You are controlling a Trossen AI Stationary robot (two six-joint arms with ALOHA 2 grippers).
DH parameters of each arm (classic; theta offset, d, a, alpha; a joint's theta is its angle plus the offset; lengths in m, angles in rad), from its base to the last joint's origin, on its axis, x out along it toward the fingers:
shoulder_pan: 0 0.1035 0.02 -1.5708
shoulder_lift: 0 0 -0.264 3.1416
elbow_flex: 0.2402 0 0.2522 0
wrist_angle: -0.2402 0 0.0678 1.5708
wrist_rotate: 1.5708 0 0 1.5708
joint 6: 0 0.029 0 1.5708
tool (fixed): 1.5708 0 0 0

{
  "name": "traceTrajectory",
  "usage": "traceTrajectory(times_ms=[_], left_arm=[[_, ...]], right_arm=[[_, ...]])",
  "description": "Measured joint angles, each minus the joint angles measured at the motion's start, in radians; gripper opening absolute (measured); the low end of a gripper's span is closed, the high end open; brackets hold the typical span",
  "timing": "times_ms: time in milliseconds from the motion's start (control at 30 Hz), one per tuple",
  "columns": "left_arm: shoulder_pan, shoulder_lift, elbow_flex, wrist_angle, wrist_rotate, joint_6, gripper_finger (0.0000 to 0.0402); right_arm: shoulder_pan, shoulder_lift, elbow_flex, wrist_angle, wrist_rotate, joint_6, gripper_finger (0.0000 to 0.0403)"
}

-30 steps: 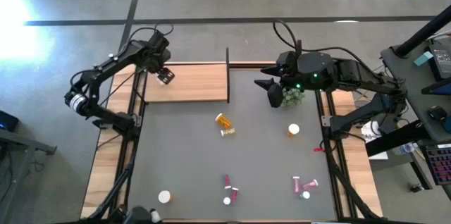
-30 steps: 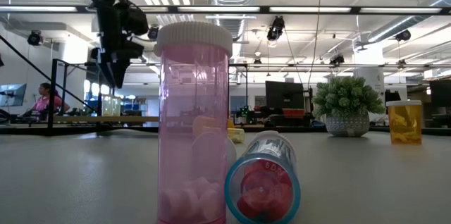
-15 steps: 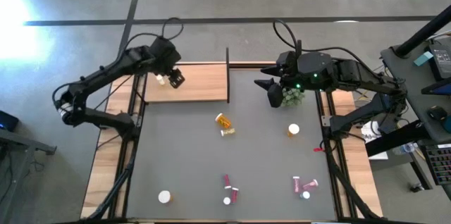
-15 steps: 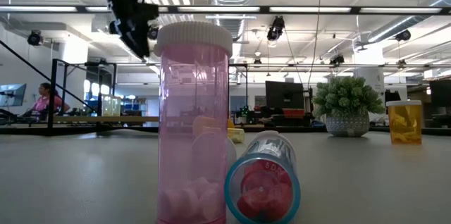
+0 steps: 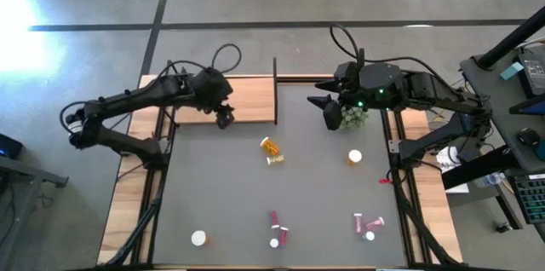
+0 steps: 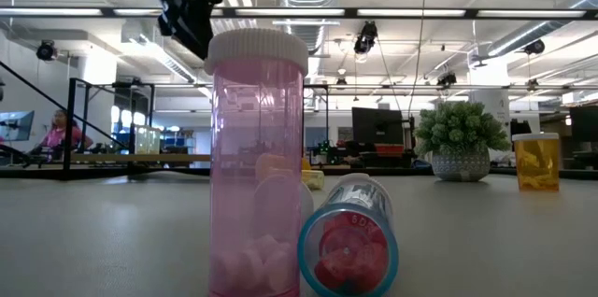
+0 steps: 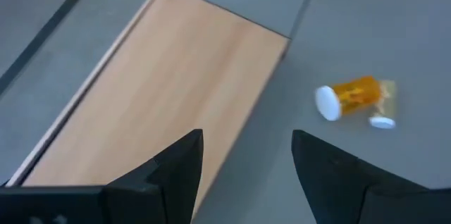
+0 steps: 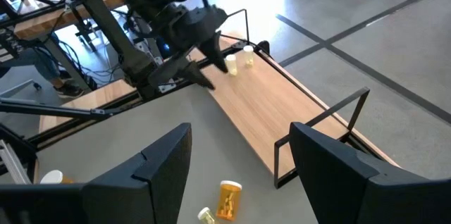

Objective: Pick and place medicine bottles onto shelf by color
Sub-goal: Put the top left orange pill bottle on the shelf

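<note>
Bright overhead ceiling lights, floor glare in high view, blurred left wrist view

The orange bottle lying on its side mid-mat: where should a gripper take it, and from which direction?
Grip the orange bottle across its amber body, coming straight down from above. It lies flat on the mat with its cap end to one side, so fingers should straddle the cylinder crosswise, clear of the small pale yellow bottle beside it.

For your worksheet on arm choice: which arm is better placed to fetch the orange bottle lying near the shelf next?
Probably the left. Its gripper hangs open and empty at the shelf's front edge, facing the orange bottle, while the right gripper waits beside the plant.
</note>
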Motion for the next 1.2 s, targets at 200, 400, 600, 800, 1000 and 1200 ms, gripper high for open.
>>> traceTrajectory(times_ms=[200,400,600,800,1000,1200], left_arm=[[-0.070,0.019,-0.001,0.058,0.000,-0.107,0.0200],[-0.125,0.021,-0.001,0.093,0.000,-0.260,0.0200],[-0.187,0.020,-0.004,0.166,0.000,-0.440,0.0200],[-0.270,0.027,-0.043,0.339,-0.001,-0.542,0.0200],[-0.353,0.050,-0.049,0.411,0.000,-0.571,0.0200],[-0.408,0.053,-0.049,0.387,0.000,-0.627,0.0200]], right_arm=[[0.000,0.000,0.000,0.000,0.000,0.000,0.0228],[0.000,0.000,0.000,0.003,0.000,-0.001,0.0228],[0.000,0.000,0.000,0.048,0.000,-0.036,0.0228],[0.000,0.012,0.000,0.135,0.000,-0.062,0.0228],[0.001,0.040,0.000,0.142,-0.007,0.041,0.0228],[0.002,0.073,0.000,0.113,-0.140,0.105,0.0228]])
